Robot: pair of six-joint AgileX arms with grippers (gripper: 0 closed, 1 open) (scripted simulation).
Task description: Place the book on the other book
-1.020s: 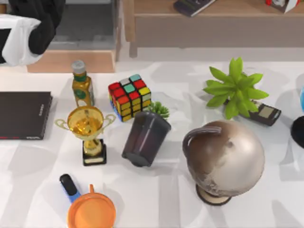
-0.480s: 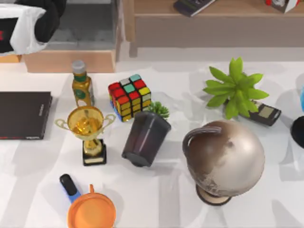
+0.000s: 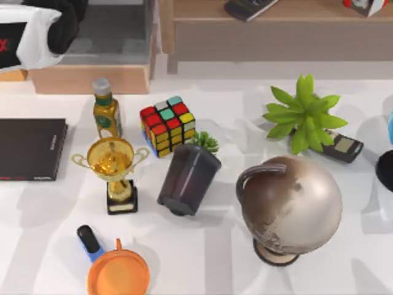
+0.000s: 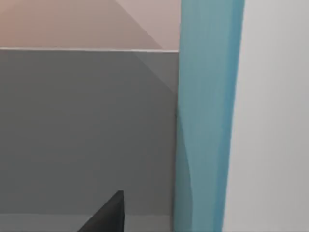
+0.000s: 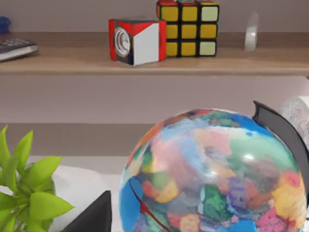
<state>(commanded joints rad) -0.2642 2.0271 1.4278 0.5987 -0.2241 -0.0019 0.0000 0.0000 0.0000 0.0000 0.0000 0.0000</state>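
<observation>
We judge the carry is in hand: the teal book (image 4: 207, 121) sits by our left pincer (image 3: 58, 27) beyond the surface's far-left corner (grip we cannot tell), and next needs lowering flat onto the black book (image 3: 31, 149) at the left edge; right arm idles at the right edge

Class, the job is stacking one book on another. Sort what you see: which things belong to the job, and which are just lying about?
Belongs to the job:
teal-blue book
flat black book
left arm

Just lying about:
trophy
puzzle cube
oil bottle
brown globe
plant
orange cup
</observation>
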